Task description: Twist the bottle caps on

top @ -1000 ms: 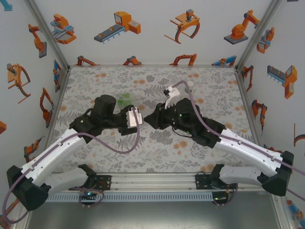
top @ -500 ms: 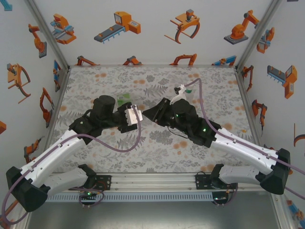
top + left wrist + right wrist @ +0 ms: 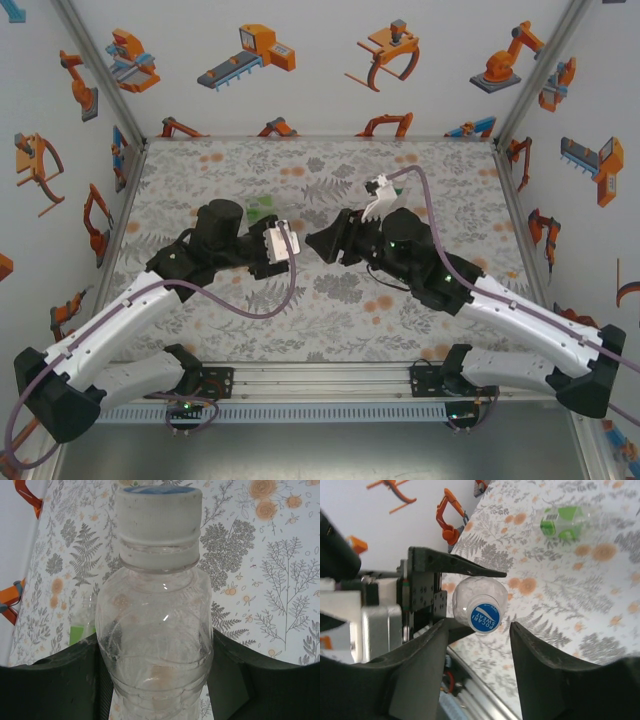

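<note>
Bottle (image 3: pixel 155 630) horizontal, cap (image 3: pixel 159 510) toward right gripper (image 3: pixel 479 626)

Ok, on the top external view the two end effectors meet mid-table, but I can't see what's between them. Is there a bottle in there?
Observer: Yes. The left wrist view shows the left end effector clamped on a clear bottle.
Operator: Is there a cap on it?
Observer: A whitish cap with a blue top sits on the neck.
Operator: Is the right side gripping that cap?
Observer: No. In the right wrist view the right end effector has its fingers spread on either side of the cap, with a gap showing on each side.
</note>
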Motion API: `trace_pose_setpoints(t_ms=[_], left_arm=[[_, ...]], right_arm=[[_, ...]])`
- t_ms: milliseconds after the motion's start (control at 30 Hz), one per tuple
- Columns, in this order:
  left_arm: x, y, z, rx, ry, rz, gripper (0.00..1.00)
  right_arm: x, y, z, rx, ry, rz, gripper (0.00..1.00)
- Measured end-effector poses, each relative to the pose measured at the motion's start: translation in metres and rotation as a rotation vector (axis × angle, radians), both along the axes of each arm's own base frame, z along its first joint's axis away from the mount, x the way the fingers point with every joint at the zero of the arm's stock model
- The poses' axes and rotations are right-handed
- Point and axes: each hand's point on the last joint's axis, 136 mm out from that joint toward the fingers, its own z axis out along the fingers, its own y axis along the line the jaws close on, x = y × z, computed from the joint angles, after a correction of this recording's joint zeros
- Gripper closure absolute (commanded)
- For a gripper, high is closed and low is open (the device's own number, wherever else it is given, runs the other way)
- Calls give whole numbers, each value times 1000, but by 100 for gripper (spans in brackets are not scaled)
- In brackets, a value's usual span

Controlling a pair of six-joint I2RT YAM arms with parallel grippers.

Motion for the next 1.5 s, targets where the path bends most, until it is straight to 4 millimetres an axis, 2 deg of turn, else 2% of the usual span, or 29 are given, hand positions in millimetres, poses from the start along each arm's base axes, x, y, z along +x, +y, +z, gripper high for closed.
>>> trace_pose_setpoints(t_ms=[167,367,667,867,1033,1200,1500], left_arm=[[-16,-8,-1,-11,59,-94,100],[-39,-16,0,-32,130,-222,100],[-71,-27,-1,-17,321,-431,100],[-84,-27,-9,2,428,-490,100],[-90,-25,-10,4,454,-505,100],[-92,-24,-10,8,467,-508,100],[-95,-23,-11,14,469,-516,100]], right_arm=[[-26,7,9,-144,-253,208,46],[-64,15,-5,-315,-485,494,46],[-89,8,-6,-477,-760,698,45],[-101,9,-11,-489,-840,788,50],[-106,14,-15,-478,-854,838,57],[-110,15,-15,-465,-859,856,59],[-111,15,-14,-453,-858,864,79]])
